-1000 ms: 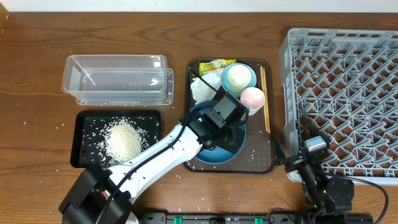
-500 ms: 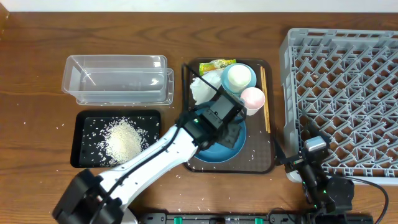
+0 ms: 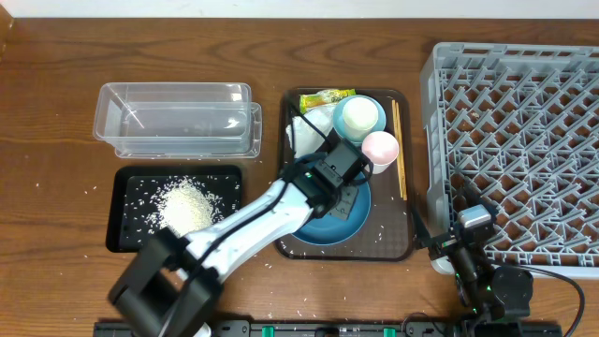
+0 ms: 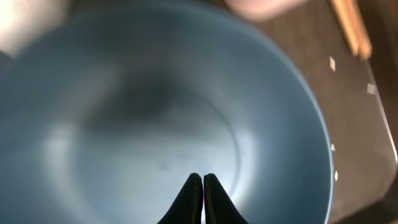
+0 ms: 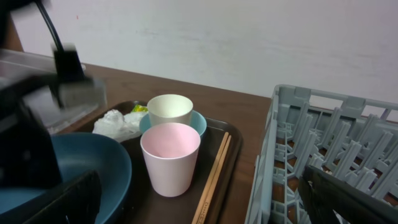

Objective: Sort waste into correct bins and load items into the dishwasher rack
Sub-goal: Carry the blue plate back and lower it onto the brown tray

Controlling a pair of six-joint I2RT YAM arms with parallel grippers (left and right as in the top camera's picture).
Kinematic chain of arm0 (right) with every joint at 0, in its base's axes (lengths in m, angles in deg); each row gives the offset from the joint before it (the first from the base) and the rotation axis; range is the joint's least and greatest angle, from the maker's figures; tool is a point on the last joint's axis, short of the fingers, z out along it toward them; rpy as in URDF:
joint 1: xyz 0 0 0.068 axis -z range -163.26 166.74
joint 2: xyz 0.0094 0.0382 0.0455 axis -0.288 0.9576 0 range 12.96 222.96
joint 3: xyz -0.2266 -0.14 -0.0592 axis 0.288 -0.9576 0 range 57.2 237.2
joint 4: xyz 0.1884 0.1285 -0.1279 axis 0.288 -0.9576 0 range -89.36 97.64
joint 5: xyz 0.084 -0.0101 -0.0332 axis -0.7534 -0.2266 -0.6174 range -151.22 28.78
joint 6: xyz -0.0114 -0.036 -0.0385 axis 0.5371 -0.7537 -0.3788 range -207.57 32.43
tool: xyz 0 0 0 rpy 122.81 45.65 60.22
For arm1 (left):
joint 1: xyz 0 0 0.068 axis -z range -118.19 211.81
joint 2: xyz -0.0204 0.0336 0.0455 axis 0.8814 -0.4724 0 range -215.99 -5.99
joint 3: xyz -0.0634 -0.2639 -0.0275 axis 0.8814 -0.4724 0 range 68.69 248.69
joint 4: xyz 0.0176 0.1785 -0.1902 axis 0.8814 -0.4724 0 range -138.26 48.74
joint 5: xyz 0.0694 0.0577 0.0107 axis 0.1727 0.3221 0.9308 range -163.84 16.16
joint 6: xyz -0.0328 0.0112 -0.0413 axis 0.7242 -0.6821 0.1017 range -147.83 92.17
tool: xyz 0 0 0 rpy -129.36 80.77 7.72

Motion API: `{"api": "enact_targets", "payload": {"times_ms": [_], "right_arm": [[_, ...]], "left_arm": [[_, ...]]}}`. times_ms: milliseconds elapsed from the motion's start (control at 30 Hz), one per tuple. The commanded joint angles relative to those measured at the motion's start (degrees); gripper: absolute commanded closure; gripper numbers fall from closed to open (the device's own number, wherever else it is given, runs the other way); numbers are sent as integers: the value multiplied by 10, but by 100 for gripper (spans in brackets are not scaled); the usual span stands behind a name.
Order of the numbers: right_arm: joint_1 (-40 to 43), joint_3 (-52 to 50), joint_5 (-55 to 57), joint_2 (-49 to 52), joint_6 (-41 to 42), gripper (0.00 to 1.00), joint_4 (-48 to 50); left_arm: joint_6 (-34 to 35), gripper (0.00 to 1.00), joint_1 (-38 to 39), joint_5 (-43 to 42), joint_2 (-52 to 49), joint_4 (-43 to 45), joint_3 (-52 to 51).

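Closed left gripper (image 4: 203, 182) above blue dish (image 4: 118, 106); overhead hides its tips.

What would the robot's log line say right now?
left gripper: shut, empty, over blue dish | right gripper: open, beside rack | rice: in black tray

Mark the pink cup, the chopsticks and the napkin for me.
pink cup (image 5: 169, 163), right wrist view, on its outer wall.
chopsticks (image 5: 213, 174), right wrist view, mid-length.
napkin (image 5: 115, 123), right wrist view, on its crumpled top.
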Motion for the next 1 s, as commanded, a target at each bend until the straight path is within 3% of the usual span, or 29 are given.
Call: {"api": "enact_targets", "payload": {"times_ms": [0,433,967], "right_arm": [[-15,-1,2,-3,1,1,-3],[-15,-1,1,-3,1,1,-3],[-15,-1,2,-3,1,1,-3]], "left_arm": [[1,94,0,-112,-21,-13,-3],[-85,94,0,-220,-23,-151,-3],[-108,94,18,-271,16,-161,-1]]}}
